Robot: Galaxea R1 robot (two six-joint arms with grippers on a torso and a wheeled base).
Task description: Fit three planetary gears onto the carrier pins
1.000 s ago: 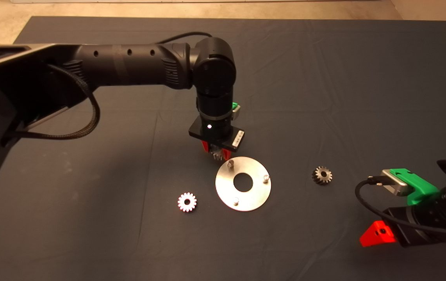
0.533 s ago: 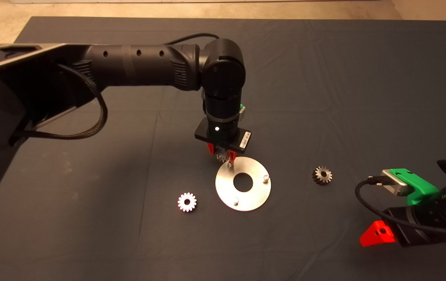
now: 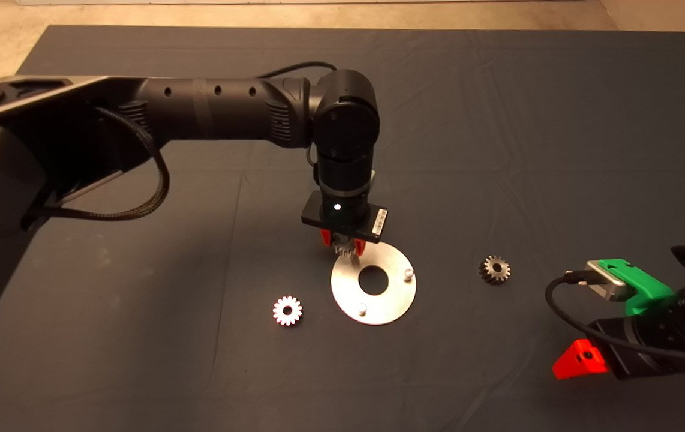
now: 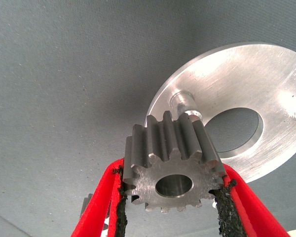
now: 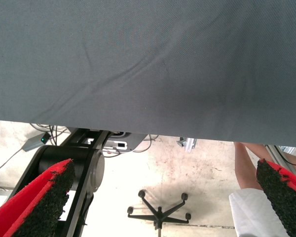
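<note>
Right, the left gripper (image 4: 170, 197) is clenched on a silver planetary gear (image 4: 171, 168), poised just over a carrier pin (image 4: 182, 101) at the disc (image 3: 391, 303) rim. Two gears lie loose (one bright (image 3: 287, 311), one darker (image 3: 495, 269)). Parked lower right, the right gripper (image 5: 160, 197) gapes empty.

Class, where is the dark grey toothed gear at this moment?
In the head view, the dark grey toothed gear lies flat on the dark mat, right of the shiny round metal disc.
</note>
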